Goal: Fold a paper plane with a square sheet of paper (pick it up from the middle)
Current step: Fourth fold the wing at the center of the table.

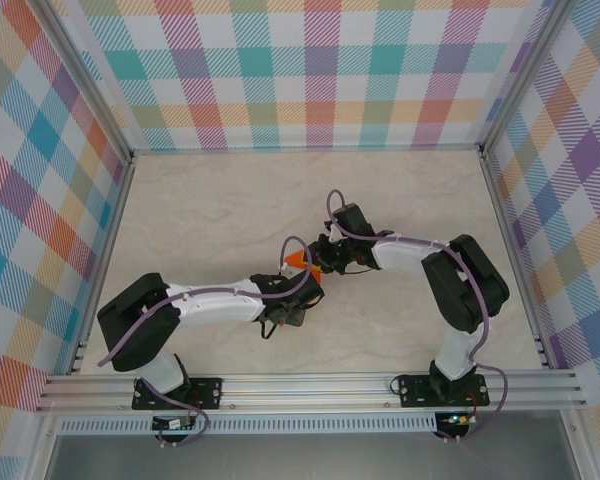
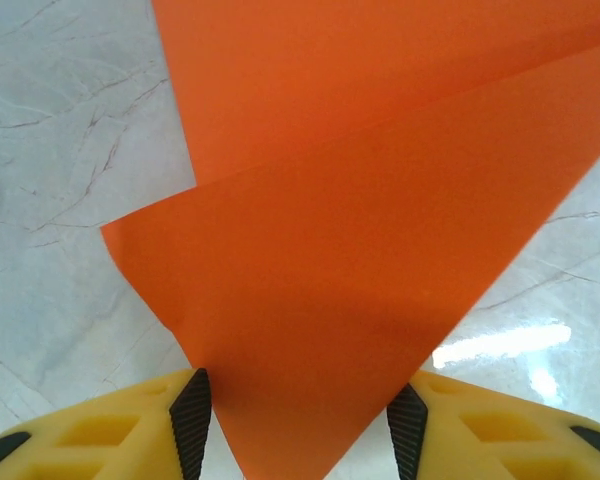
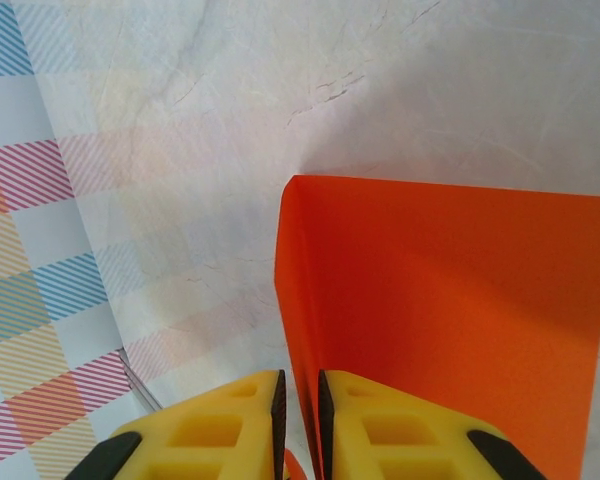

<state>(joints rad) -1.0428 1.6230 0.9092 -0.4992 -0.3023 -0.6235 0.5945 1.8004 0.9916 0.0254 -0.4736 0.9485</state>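
Right wrist view: the right hand (image 3: 301, 405) pinches the orange paper plane (image 3: 430, 320) by its folded edge. The left hand (image 2: 298, 425) is released, the tip between its fingers (image 2: 190, 425) (apparently untouched). A weak pinch could drop it to the bench (image 2: 50, 150).

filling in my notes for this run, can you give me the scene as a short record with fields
object: orange paper, folded, with a sharp crease
location: around the middle of the table
left fingers: apart, the paper's point between them; grip unclear
right fingers: nearly closed on the paper's folded edge
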